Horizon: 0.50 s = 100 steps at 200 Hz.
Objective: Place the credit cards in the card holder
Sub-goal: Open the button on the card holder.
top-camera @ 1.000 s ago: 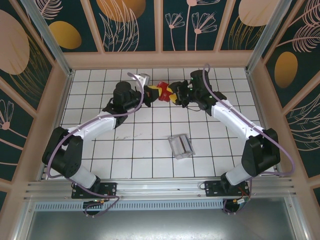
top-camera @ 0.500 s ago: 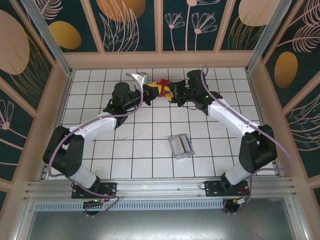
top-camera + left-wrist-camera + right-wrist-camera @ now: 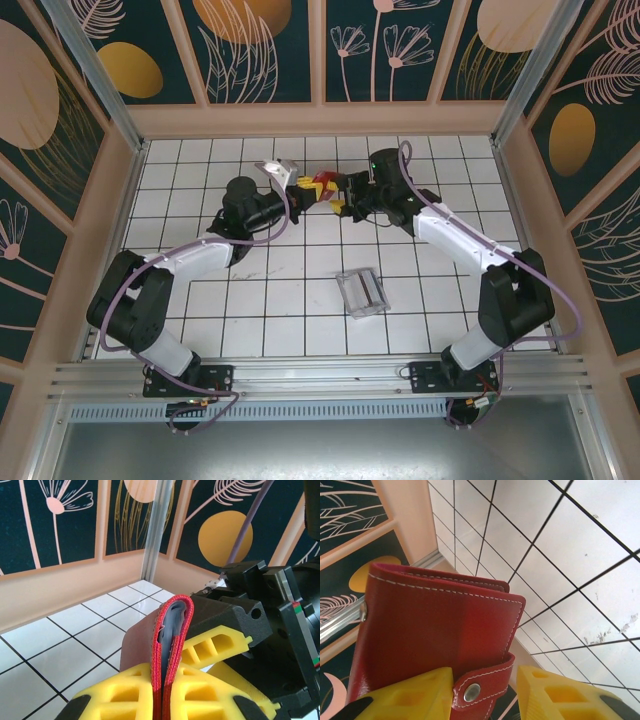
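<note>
I judge the task to be in its middle or late part, though the evidence is thin. On the tiled table (image 3: pixel 180 300) the left arm (image 3: pixel 190 260) and the right arm (image 3: pixel 470 240) both reach out and meet close to the middle of the far edge. The clear tray (image 3: pixel 362 292) sits by itself well back from them, about midway across the table and nearer the near edge. The card holder (image 3: pixel 435 630) is lifted off the tiles between the two grippers at that far-edge spot. It is folded almost flat, a red case with pale stitching along its borders. From the left wrist I see it edge-on, with a grey-blue layer tucked inside the fold. I cannot tell whether that is lining or cards already seated, so what remains may be more loading or just closing it up. The left gripper (image 3: pixel 162 695) has its yellow fingers pressed together on the lower edges of the case, pinching it upright. The right gripper (image 3: pixel 485 682) stands narrow around the clasp tab (image 3: pixel 487 672), one finger against it and the other just beside it. I cannot tell if it is actually gripping. The tab carries a small metal stud (image 3: pixel 470 692), and I cannot tell whether it is fastened.
</note>
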Motion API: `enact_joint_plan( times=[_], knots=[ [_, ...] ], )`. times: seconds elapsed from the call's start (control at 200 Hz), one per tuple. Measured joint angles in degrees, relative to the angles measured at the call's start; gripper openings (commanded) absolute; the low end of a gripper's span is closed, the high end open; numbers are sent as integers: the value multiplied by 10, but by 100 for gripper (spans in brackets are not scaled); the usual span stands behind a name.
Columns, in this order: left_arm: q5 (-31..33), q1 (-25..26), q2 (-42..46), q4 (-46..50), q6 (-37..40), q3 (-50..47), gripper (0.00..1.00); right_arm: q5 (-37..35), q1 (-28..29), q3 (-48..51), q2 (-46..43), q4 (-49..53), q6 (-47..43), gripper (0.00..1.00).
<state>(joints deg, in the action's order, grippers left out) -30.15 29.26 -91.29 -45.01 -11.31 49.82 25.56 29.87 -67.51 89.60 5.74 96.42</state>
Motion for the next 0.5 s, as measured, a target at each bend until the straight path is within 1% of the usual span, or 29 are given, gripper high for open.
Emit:
enact_joint_plan(
  times=[0.07, 0.2, 0.355, 0.46, 0.5],
  knots=[
    [-7, 0, -3, -3, 9, -2, 0, -1, 1, 9, -2, -12, 10, 34],
    [-9, -1, -9, -22, 17, -10, 0, -6, 6, 25, -4, -38, 32, 35],
    [-8, -1, -14, -45, 17, -22, 0, -6, 9, 39, -4, -55, 54, 41],
    [-5, -1, -16, -54, 19, -28, 0, -6, 11, 52, -4, -75, 71, 41],
    [-4, -1, -16, -59, 19, -32, 0, -5, 12, 55, -4, -79, 75, 38]
  ],
)
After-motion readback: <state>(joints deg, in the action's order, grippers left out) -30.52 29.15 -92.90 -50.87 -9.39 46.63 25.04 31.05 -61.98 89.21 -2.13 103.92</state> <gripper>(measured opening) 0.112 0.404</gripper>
